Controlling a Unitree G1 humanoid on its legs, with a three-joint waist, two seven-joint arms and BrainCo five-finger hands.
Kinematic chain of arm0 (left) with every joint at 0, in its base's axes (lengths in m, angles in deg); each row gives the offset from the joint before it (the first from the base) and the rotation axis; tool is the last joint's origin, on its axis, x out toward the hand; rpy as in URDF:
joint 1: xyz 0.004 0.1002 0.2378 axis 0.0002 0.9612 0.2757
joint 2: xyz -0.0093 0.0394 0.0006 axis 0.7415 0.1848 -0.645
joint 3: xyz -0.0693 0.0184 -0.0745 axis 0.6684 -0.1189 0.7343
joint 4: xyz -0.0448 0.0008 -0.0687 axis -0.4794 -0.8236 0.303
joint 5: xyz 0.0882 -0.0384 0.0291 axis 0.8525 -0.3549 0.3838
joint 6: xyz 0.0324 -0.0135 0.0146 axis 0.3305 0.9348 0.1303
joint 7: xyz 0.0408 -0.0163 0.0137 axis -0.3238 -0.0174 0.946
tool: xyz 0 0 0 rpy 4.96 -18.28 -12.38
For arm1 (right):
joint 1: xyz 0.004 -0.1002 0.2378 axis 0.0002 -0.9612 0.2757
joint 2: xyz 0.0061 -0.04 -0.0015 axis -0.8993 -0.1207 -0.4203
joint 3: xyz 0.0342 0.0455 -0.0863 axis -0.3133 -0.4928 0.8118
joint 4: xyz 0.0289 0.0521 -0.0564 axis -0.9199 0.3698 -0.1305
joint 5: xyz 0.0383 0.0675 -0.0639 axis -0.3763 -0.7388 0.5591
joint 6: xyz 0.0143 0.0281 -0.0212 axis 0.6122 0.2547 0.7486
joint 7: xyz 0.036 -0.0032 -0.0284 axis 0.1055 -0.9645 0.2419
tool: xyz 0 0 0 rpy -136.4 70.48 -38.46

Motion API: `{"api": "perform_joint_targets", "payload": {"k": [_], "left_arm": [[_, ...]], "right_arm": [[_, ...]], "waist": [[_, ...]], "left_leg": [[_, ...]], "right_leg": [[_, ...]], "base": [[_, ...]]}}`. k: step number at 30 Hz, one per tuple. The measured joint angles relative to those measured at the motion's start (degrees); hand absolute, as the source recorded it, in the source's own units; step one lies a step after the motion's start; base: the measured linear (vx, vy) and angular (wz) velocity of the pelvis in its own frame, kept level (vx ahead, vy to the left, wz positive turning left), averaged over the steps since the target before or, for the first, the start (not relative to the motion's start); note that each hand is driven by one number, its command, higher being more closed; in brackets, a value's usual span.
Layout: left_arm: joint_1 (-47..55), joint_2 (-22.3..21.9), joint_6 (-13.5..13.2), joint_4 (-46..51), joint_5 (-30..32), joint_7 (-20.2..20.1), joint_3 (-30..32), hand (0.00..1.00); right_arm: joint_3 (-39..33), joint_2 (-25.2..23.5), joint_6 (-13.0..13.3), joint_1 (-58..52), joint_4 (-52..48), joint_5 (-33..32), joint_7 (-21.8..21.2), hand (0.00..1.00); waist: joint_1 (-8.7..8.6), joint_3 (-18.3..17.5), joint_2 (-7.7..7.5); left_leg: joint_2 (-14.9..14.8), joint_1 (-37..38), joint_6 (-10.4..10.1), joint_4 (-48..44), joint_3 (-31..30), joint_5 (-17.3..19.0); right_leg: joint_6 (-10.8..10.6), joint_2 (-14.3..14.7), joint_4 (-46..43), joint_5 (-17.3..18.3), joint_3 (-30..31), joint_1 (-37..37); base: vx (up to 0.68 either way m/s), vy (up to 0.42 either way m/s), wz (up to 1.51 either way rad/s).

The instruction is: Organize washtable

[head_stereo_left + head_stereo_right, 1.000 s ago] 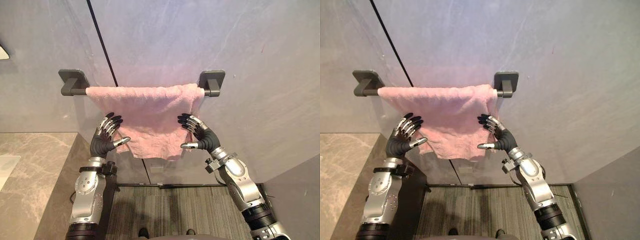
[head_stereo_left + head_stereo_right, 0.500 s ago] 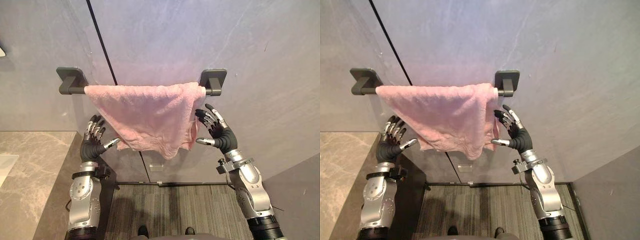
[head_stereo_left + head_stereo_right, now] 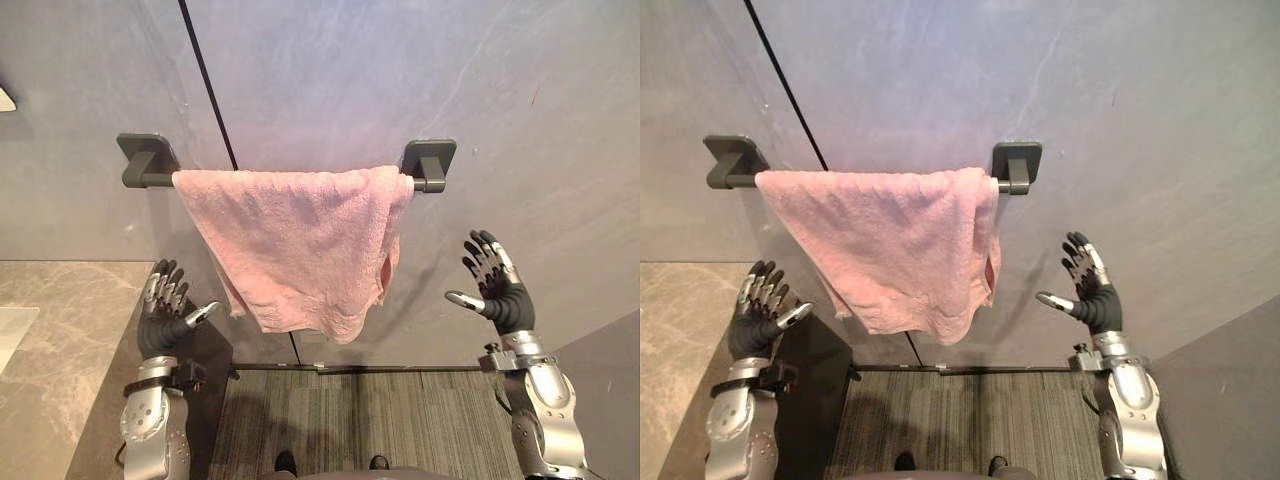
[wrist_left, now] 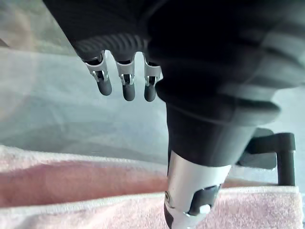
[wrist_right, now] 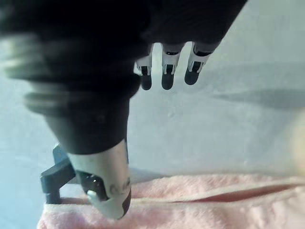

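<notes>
A pink towel [image 3: 295,245] hangs draped over a dark wall-mounted bar [image 3: 140,180], with its lower edge uneven and lowest at the middle. My left hand [image 3: 160,315] is open below and left of the towel, apart from it. Off to the towel's right, my right hand [image 3: 497,288] is open too and clear of the cloth. The towel [image 4: 95,200] and a bar bracket [image 4: 271,152] show past the left hand's fingers [image 4: 125,86]. In the right wrist view the towel [image 5: 214,202] lies beyond the thumb [image 5: 107,191].
The bar's brackets [image 3: 428,160] are fixed to a grey wall with a dark vertical seam [image 3: 205,80]. A marble counter [image 3: 60,350] lies at the lower left. Striped floor [image 3: 350,420] is below the towel.
Both hands have drawn back from the towel, the left down and left, the right out to the right. The towel now hangs free and has settled.
</notes>
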State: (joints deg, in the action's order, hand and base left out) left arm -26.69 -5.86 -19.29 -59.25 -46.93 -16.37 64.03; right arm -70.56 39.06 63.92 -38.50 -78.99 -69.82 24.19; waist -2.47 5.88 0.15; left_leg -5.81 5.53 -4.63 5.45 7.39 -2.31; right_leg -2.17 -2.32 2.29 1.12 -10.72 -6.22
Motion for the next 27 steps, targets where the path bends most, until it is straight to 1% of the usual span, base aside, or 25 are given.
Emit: {"api": "perform_joint_targets", "payload": {"k": [4, 6, 8, 9, 12, 17, 18, 20, 22, 27], "left_arm": [[2.0, -0.3, 0.0, -1.1, 0.0, -0.2, 0.6, 0.00], [2.2, -0.3, 0.0, -4.0, 0.0, -0.3, 0.6, 0.00], [2.3, -0.3, 0.1, -8.4, 0.1, -0.3, 0.4, 0.00], [2.4, -0.3, 0.5, -11.8, 0.1, -0.2, 0.3, 0.00], [2.7, -0.3, 1.4, -16.6, 0.3, -0.1, 0.2, 0.00], [2.7, -0.1, 2.3, -24.6, 2.8, 0.2, -1.4, 0.00], [2.7, -0.1, 2.4, -27.1, 4.3, 0.3, -2.0, 0.00], [2.7, -0.1, 2.5, -29.5, 4.9, 0.6, -2.4, 0.00], [2.6, -0.1, 2.5, -32.5, 6.8, 1.5, -2.8, 0.00], [2.6, 0.2, 3.1, -39.5, 10.9, 1.9, -4.1, 0.00]], "right_arm": [[-2.1, -0.1, 0.0, -1.7, 4.5, 4.5, 0.4, 0.00], [-2.2, -0.1, 0.0, -2.1, 7.6, 6.5, 1.3, 0.00], [-2.0, -0.3, 0.2, -2.2, 12.9, 8.3, 2.3, 0.00], [-2.0, -0.3, 0.1, -2.3, 17.3, 9.4, 3.0, 0.00], [-1.0, -0.3, -0.4, -2.6, 23.2, 10.5, 4.2, 0.00], [2.7, -0.5, -0.6, -3.0, 30.9, 14.4, 5.5, 0.00], [3.1, -0.6, -1.1, -2.9, 33.6, 15.6, 6.1, 0.00], [3.2, -0.7, -1.6, -3.1, 35.8, 16.4, 6.3, 0.00], [3.2, -0.7, -1.8, -3.2, 38.3, 17.2, 6.4, 0.00], [3.4, -0.7, -2.4, -3.5, 44.0, 18.0, 6.4, 0.00]], "waist": [[-0.05, 0.0, -0.31], [-0.11, 0.0, -0.35], [-0.07, 0.0, -0.36], [-0.07, 0.0, -0.37], [0.02, 0.0, -0.39], [0.13, 0.0, -0.40], [0.16, 0.0, -0.40], [0.15, -0.1, -0.37], [0.13, -0.2, -0.23], [0.11, -0.3, -0.11]], "left_leg": [[0.1, 0.0, 0.0, 0.0, -0.6, 0.0], [0.3, 0.1, 0.0, 0.0, -1.0, 0.0], [0.4, 0.1, 0.0, 0.0, -1.2, 0.0], [0.7, 0.1, 0.0, 0.0, -1.4, 0.0], [0.8, 0.1, 0.1, 0.0, -1.4, 0.0], [0.8, 0.6, 0.1, 0.0, -0.9, 0.0], [0.8, 1.0, 0.1, 0.0, -0.8, 0.0], [0.8, 1.3, 0.1, 0.0, -0.7, 0.0], [0.8, 1.4, 0.1, 0.0, -0.6, 0.0], [0.8, 1.6, 0.1, 0.1, -0.2, 0.0]], "right_leg": [[-0.1, -0.1, 0.0, 0.2, -0.3, -0.2], [-0.1, -0.3, 0.0, 0.3, -0.6, -0.5], [-0.2, -0.5, -0.1, 0.4, -0.9, -0.6], [-0.3, -0.7, -0.2, 0.4, -1.2, -0.6], [-0.5, -0.9, -0.3, 0.5, -1.2, -0.6], [-0.5, -1.0, -1.5, 0.9, -0.9, -0.6], [-0.5, -1.1, -2.3, 1.4, -0.7, -0.5], [-0.5, -1.5, -2.5, 1.5, -0.6, -0.5], [-0.5, -1.5, -2.6, 1.5, -0.4, -0.4], [-0.5, -1.5, -2.8, 1.5, -0.2, -0.4]], "base": [[-0.02, 0.002, 0.09], [-0.01, 0.005, 0.08], [-0.01, 0.013, 0.07], [-0.01, 0.013, 0.08], [0.00, 0.006, 0.02], [-0.02, 0.002, -0.04], [-0.04, 0.003, -0.01], [-0.06, 0.019, -0.03], [-0.05, 0.012, -0.04], [-0.03, 0.002, -0.02]]}}
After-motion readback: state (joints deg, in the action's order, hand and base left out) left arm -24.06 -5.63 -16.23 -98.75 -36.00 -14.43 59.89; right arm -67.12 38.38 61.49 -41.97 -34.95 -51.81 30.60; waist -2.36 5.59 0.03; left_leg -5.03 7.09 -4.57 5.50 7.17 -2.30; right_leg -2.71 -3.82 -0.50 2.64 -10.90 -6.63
